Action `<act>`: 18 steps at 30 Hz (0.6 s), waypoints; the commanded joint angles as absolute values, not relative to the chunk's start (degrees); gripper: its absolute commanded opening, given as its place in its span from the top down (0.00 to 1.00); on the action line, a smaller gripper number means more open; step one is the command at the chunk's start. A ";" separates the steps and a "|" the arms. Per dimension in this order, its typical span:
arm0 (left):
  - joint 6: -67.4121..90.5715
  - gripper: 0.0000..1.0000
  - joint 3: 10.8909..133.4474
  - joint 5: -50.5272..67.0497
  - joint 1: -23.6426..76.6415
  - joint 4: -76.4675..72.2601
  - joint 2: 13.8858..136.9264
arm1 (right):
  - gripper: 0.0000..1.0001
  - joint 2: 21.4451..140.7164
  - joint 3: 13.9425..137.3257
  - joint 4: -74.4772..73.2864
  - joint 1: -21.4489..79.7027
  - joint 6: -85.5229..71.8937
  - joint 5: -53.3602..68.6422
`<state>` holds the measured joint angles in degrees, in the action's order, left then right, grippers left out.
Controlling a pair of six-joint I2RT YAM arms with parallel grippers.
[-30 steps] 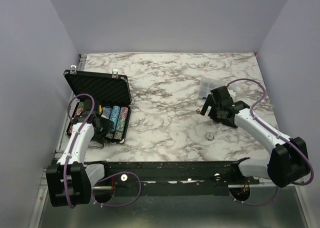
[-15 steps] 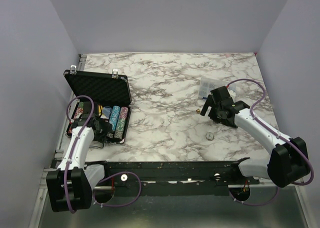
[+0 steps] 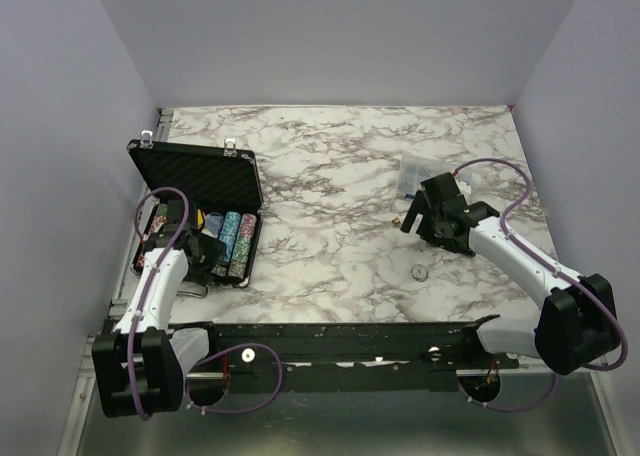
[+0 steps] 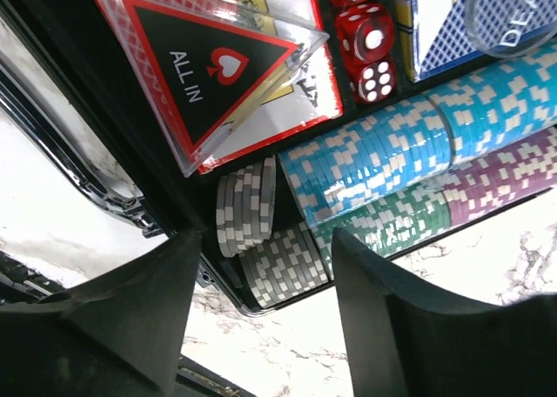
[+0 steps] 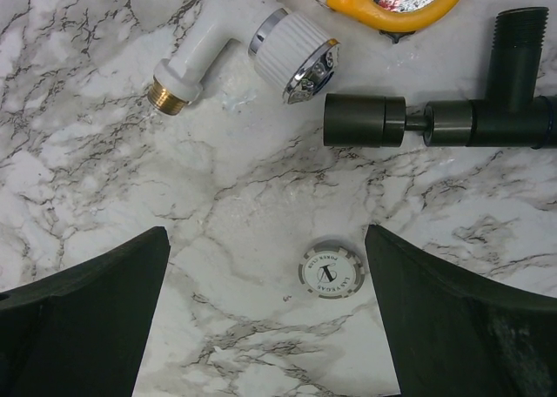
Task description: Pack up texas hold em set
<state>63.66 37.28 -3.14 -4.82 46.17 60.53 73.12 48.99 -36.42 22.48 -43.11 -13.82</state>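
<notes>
Lone poker chip (image 5: 331, 272) beneath right end effector (image 5: 267, 233), jaws apart

I had top view high at near side, facing far, left wrist close over chip rows (image 4: 392, 166), right wrist close over loose chip (image 5: 331, 272), both shared with top.

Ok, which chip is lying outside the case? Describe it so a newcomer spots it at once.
On the marble table, look right of the open black case, on the near side of the right gripper. One poker chip lies flat there, alone: a round disc with a grey-and-white rim, unlike the white fitting and black pipe parts beyond it.
</notes>
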 commanded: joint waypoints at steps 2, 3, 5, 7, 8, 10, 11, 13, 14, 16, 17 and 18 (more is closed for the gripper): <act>64.36 0.29 40.69 -4.15 -5.14 43.72 58.59 | 0.04 73.11 48.95 -38.64 22.28 -44.18 -13.88; 64.11 0.22 40.69 -4.01 -5.10 44.17 58.03 | 0.04 73.15 49.12 -39.04 22.30 -44.17 -14.01; 63.36 0.13 41.12 -3.78 -5.10 45.50 56.97 | 0.04 73.03 49.31 -40.33 22.28 -44.54 -14.90; 62.04 0.04 41.81 -3.40 -5.10 46.66 55.54 | 0.02 72.75 49.44 -42.54 22.28 -45.30 -15.86; 60.95 0.02 42.00 -2.68 -5.10 46.67 54.46 | 0.01 72.59 49.23 -43.39 22.19 -45.42 -15.70; 59.40 0.02 42.51 -2.04 -5.01 46.93 52.58 | 0.00 72.16 48.80 -44.60 21.89 -45.20 -14.30; 58.43 0.02 42.63 -1.94 -5.01 46.89 51.72 | 0.00 71.99 48.49 -44.84 21.79 -44.82 -13.46; 56.65 0.02 42.43 -0.68 -4.93 45.41 50.12 | 0.00 71.79 48.44 -46.07 21.49 -44.81 -12.64; 54.98 0.02 42.24 1.47 -4.85 43.75 49.85 | 0.00 71.74 48.35 -46.52 21.05 -44.87 -12.25; 52.06 0.02 42.47 6.34 -4.05 40.23 50.61 | 0.00 71.55 47.80 -47.30 19.10 -45.26 -10.74; 50.34 0.01 43.01 9.39 -3.28 38.28 51.68 | 0.00 71.61 47.36 -47.45 17.86 -45.50 -9.24; 49.01 0.02 43.78 11.62 -2.05 36.61 52.68 | 0.00 71.56 46.77 -47.65 16.22 -45.56 -7.40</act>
<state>56.73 41.21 0.62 -4.54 44.27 50.48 72.95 48.75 -44.03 20.29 -44.29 -12.10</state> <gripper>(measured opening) 0.984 0.998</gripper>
